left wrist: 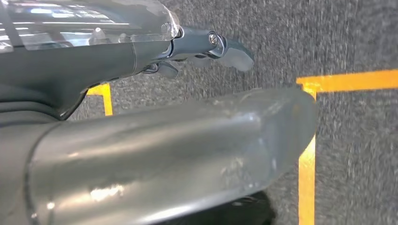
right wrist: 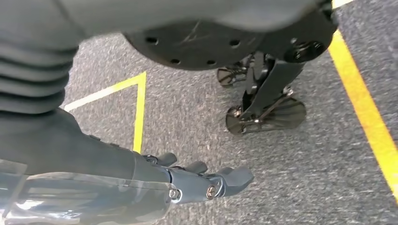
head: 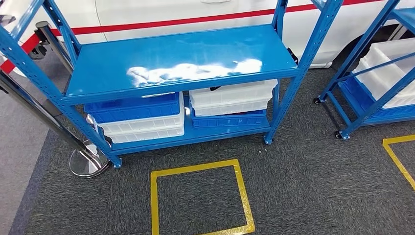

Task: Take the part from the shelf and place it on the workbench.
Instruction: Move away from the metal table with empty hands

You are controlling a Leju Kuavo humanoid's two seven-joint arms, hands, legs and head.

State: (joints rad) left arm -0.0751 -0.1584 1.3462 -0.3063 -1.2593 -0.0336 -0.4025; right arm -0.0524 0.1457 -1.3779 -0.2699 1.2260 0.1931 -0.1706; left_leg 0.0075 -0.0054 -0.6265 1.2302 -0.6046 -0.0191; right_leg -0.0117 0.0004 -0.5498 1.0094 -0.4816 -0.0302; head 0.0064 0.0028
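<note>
A blue shelf [head: 181,61] stands on dark carpet just beyond a yellow taped floor square [head: 200,198], its top deck bare and glossy, a second rack [head: 377,73] to the right. Stacked white and blue bins [head: 142,120] and [head: 230,103] fill the lower deck, and something dark peeks from the right bin, perhaps the part, though that cannot be told. Both arms hang toward the carpet, the left hand [left wrist: 197,47] and right hand [right wrist: 202,180] holding nothing, fingers loosely extended, seemingly because no reach has begun.
</note>
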